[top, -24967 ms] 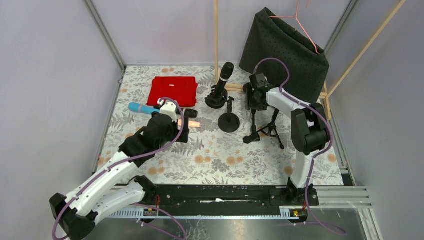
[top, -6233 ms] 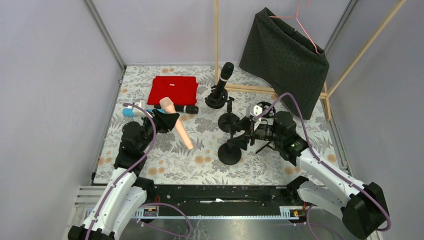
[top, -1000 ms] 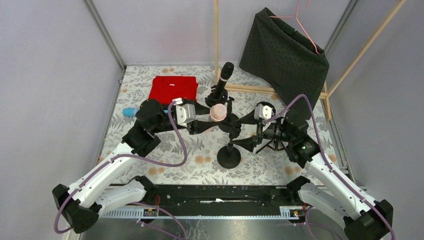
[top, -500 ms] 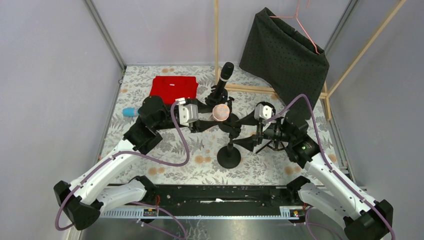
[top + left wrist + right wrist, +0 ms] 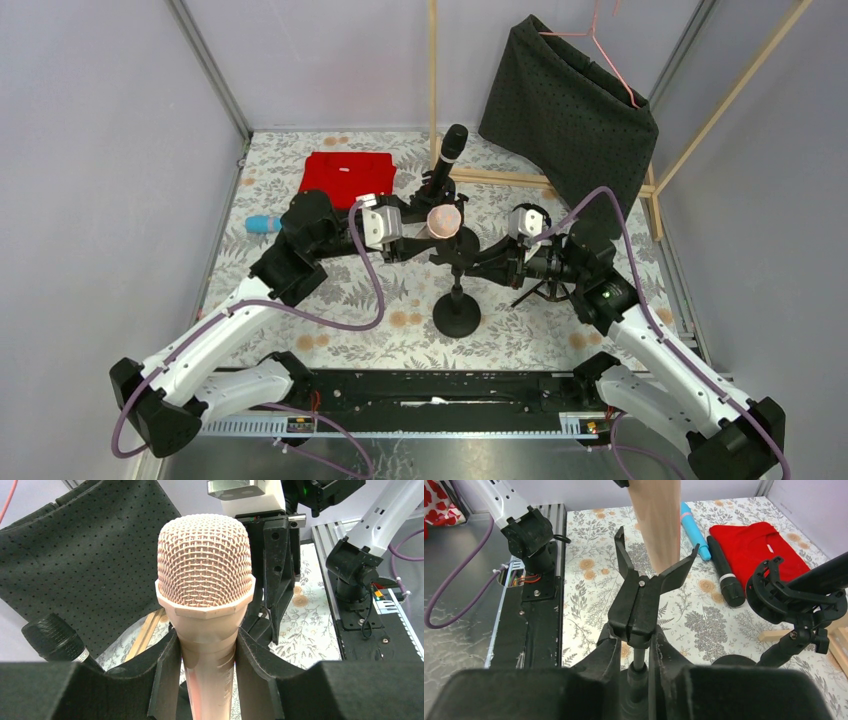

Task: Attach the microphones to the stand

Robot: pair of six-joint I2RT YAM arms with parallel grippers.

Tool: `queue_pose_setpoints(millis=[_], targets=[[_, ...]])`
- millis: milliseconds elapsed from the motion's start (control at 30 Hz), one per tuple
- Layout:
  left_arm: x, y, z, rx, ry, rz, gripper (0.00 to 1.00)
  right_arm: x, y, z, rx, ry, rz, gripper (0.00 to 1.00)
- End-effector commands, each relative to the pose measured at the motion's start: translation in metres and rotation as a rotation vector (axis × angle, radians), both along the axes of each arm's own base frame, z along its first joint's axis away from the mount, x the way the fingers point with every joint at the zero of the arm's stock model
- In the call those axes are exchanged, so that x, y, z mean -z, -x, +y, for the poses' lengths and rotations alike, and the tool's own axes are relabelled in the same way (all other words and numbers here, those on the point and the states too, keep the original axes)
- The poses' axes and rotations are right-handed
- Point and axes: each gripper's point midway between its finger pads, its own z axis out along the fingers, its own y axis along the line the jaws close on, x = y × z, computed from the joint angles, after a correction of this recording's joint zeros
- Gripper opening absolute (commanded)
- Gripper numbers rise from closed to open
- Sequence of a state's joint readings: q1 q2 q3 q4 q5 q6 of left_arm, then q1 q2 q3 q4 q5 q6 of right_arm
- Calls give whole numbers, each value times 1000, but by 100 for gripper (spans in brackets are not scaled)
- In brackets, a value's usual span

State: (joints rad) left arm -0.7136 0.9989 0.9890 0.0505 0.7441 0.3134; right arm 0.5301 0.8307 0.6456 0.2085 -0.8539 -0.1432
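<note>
Peach-pink microphone (image 5: 204,580) stands upright above the clip (image 5: 641,597) of the near stand (image 5: 457,312), with its mesh head up, its long axis near vertical and its tail aimed down at the clip. The left gripper (image 5: 412,234) is clamped on the microphone's body just under the head collar, pads flush on both sides. In the right wrist view the tail end sits at the clip's open mouth, between the two prongs or just behind them; cannot tell which, or whether it touches. The right gripper (image 5: 636,666) is closed on the stand's stem directly below the clip, fingers snug either side. The left arm carries the piece, so the seating move looks to be its job: probably a straight push down the microphone's axis into the fork, with the right arm bracing. Beyond the clip a black microphone (image 5: 450,148) sits in the far stand. Left of the clip, the light blue microphone (image 5: 691,527) and second black microphone (image 5: 724,572) lie on the table, unmounted.
</note>
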Motion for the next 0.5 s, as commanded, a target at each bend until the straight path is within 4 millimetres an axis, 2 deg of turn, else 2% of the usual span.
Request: queue_pose_setpoints(millis=[0,267,467], targets=[[-40,-6,-1,-30,92,-69,0,-9,-3,2,-4,-13,-8,1],[-44,8,-10,73,127,-4,0,-9,-4,3,-4,-12,-4,0],[-43,9,-17,94,161,27,0,-8,-3,3,-7,-12,-2,0]])
